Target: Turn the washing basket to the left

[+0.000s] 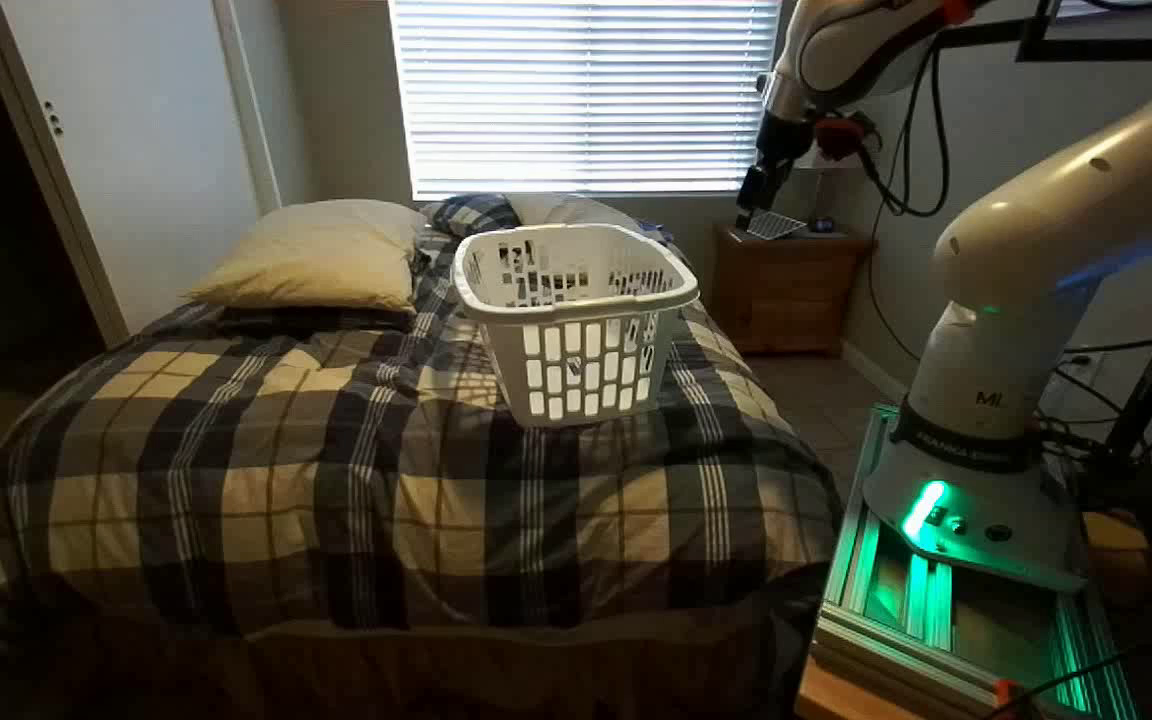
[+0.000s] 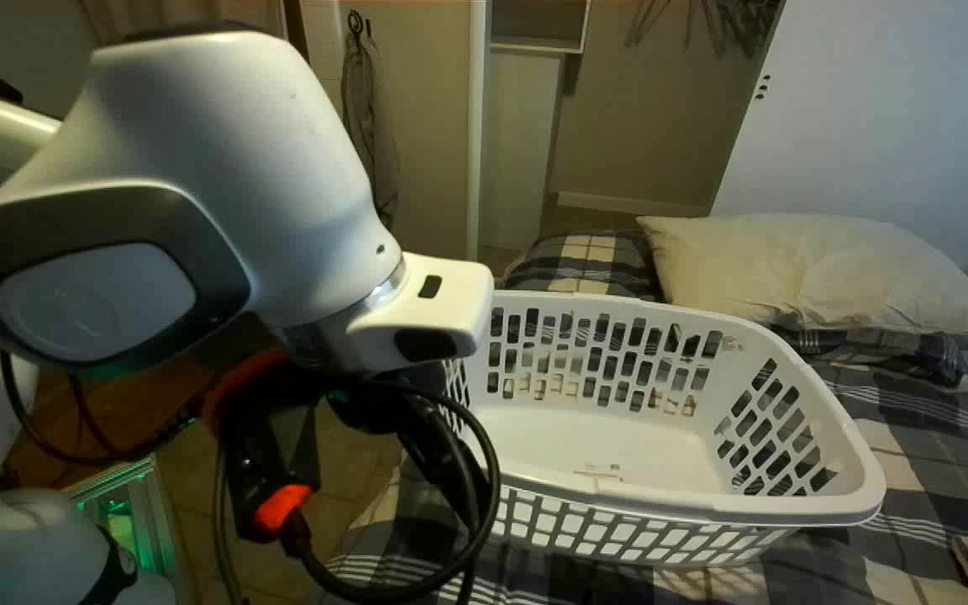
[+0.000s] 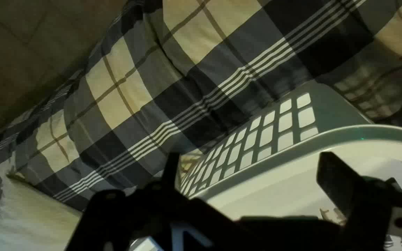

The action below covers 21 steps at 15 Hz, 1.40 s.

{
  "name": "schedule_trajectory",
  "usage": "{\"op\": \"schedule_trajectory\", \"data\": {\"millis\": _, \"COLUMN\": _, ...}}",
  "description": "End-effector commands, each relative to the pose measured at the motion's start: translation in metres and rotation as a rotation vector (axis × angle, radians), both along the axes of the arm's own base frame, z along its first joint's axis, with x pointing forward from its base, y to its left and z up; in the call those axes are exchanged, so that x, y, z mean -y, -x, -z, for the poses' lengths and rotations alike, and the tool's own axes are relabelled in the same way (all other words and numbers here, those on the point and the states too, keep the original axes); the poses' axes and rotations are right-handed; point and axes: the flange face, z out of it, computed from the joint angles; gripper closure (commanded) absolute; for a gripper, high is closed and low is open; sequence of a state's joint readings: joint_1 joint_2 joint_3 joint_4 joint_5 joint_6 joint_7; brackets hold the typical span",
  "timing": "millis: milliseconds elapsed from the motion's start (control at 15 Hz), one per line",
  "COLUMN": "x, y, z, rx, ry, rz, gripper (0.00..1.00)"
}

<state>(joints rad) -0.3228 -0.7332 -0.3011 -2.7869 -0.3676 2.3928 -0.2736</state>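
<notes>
The washing basket is white plastic with perforated sides and a thick rim. It stands upright on the bed in both exterior views (image 1: 576, 312) (image 2: 618, 500). Its inside shows only a small label on the floor. In the wrist view its rim (image 3: 265, 163) runs diagonally across the gap between my fingers. My gripper (image 3: 250, 158) is open with nothing held. In an exterior view it (image 1: 748, 205) hangs to the right of the basket, pointing down. In an exterior view it (image 2: 446, 466) is beside the basket's near left end, fingertips hidden by the cable. I cannot tell whether it touches the basket.
The bed (image 1: 336, 480) has a plaid cover. A cream pillow (image 1: 311, 250) lies behind and left of the basket. A wooden nightstand (image 1: 786, 290) stands beyond the bed under the gripper in that view. A loose cable (image 2: 484, 504) loops from the wrist.
</notes>
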Motion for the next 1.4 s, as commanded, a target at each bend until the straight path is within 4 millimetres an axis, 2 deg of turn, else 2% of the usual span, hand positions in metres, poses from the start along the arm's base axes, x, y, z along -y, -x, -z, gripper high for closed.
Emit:
{"op": "schedule_trajectory", "data": {"millis": 0, "x": -0.001, "y": 0.0, "z": 0.003, "rx": -0.009, "ry": -0.005, "rz": -0.001, "gripper": 0.0}}
{"op": "schedule_trajectory", "data": {"millis": 333, "x": -0.002, "y": 0.0, "z": 0.008, "rx": -0.019, "ry": -0.009, "rz": -0.003, "gripper": 0.0}}
{"op": "schedule_trajectory", "data": {"millis": 667, "x": 0.008, "y": -0.059, "z": -0.004, "rx": 0.051, "ry": -0.035, "rz": 0.263, "gripper": 0.0}}
{"op": "schedule_trajectory", "data": {"millis": 1000, "x": 0.011, "y": -0.127, "z": 0.02, "rx": 0.004, "ry": -0.044, "rz": 0.504, "gripper": 0.0}}
{"op": "schedule_trajectory", "data": {"millis": 1133, "x": 0.016, "y": -0.147, "z": 0.031, "rx": 0.0, "ry": -0.056, "rz": 0.558, "gripper": 0.0}}
{"op": "schedule_trajectory", "data": {"millis": 1333, "x": 0.033, "y": -0.167, "z": 0.05, "rx": -0.011, "ry": -0.073, "rz": 0.575, "gripper": 0.0}}
